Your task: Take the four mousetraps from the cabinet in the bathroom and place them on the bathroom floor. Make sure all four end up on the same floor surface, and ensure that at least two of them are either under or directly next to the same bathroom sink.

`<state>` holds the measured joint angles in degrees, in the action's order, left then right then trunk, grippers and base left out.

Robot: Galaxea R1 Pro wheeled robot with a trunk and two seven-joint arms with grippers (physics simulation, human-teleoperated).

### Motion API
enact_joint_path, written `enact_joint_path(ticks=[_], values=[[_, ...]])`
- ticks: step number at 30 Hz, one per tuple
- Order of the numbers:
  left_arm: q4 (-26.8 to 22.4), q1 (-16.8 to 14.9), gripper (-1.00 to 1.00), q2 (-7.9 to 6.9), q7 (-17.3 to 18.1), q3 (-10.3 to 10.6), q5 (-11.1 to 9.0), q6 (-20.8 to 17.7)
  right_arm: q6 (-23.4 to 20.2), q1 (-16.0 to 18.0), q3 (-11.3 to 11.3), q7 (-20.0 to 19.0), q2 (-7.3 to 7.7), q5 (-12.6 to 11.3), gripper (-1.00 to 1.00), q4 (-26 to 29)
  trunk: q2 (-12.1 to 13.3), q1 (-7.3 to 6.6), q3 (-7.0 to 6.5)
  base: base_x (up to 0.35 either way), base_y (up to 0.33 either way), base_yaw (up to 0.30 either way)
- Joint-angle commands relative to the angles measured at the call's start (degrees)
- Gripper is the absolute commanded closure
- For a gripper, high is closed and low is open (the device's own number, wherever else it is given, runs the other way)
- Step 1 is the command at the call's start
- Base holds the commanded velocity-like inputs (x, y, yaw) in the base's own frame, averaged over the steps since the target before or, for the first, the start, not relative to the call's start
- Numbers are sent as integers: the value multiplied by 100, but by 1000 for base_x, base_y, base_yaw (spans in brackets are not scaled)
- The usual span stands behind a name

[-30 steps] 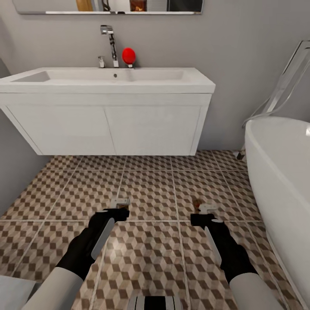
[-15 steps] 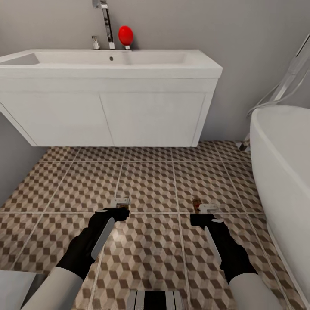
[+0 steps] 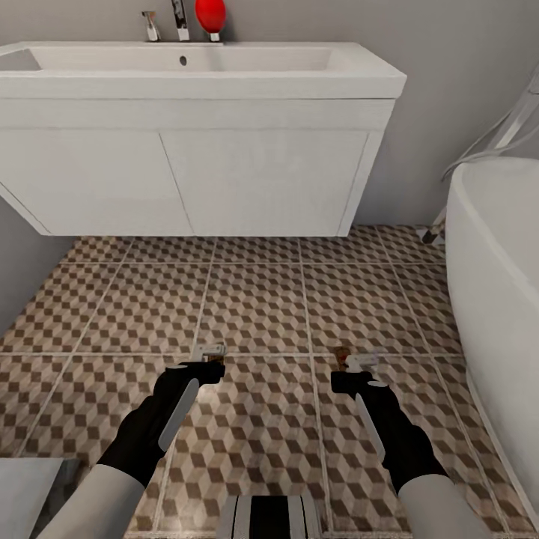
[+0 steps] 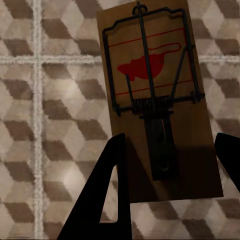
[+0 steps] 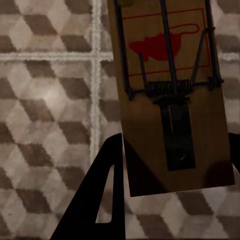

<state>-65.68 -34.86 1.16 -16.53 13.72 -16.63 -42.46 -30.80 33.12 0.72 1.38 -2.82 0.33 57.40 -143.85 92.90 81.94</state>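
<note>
Two mousetraps are held a little above the bathroom floor [image 3: 254, 307]. My left gripper [image 3: 212, 359] is shut on one mousetrap [image 4: 155, 95], a tan board with dark wire and a red mouse mark, gripped at its plain end between black fingers [image 4: 107, 200]. My right gripper [image 3: 352, 365] is shut on another mousetrap [image 5: 170, 95] in the same way, and its edge shows in the head view as a brown sliver [image 3: 343, 355]. The white sink [image 3: 202, 64] on its wall-hung vanity [image 3: 187, 172] stands ahead, beyond both grippers. The cabinet is in view.
A white bathtub [image 3: 501, 262] rises along the right side, close to my right arm. A grey wall [image 3: 19, 254] closes the left. A chrome tap [image 3: 180, 15] and a red object [image 3: 210, 13] stand at the sink's back. Open tiles lie under the vanity.
The whole head view has shifted: the sink and vanity sit higher and larger in the picture, so the camera has moved closer and lower. Both grippers keep their hold on the mousetraps.
</note>
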Motion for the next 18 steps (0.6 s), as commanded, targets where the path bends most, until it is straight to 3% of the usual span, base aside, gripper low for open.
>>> enact_joint_path(ticks=[1,8,18], values=[[-6,-3,100,-1,-51,8,-60,-16,-31,2,7,22,1,-5,100,8,-3,1,36,0,0,0],[-6,-1,100,-1,-51,8,-60,-16,-31,2,7,22,1,-2,100,8,-13,19,255,0,0,0],[-358,-2,100,-1,-47,16,-60,-16,-1,2,4,3,10,0,100,8,-13,19,309,0,0,0]])
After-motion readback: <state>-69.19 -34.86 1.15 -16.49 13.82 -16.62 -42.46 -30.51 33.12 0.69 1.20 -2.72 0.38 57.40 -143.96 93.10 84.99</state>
